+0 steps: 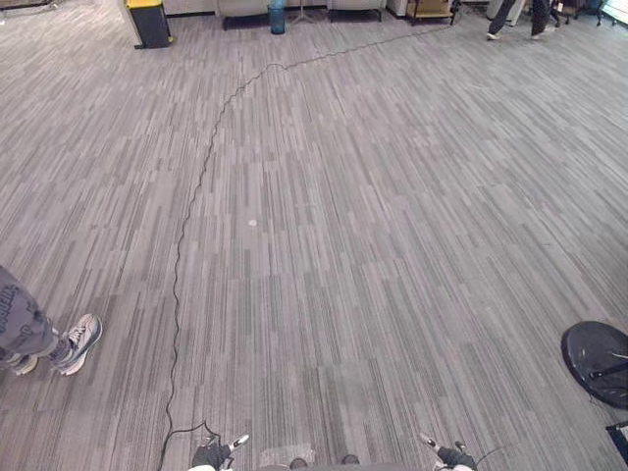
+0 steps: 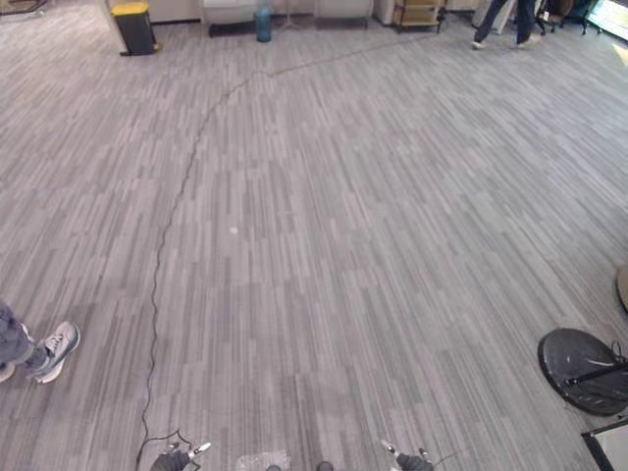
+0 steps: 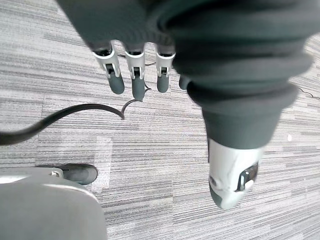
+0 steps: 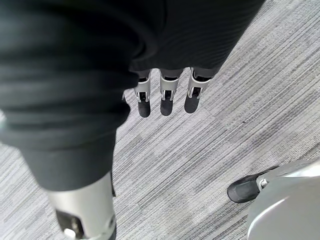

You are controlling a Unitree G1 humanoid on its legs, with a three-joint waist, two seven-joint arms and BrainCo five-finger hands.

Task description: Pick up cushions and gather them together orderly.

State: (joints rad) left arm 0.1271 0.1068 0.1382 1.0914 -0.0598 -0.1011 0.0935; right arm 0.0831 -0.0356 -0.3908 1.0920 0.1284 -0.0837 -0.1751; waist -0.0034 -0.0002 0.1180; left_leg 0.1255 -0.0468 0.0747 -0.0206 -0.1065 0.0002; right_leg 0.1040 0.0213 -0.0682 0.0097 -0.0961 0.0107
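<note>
My left hand hangs with its fingers straight and slack and its thumb apart. It holds nothing above the grey striped carpet. My right hand is likewise extended and empty. Both hang at the near edge of the scene, left and right of centre. A person's shoe stands near left, and a black round base sits near right. Far left is a yellow-topped bin with a blue bottle to its right. Another person's legs are far right. Where the cushions lie I cannot tell.
</note>
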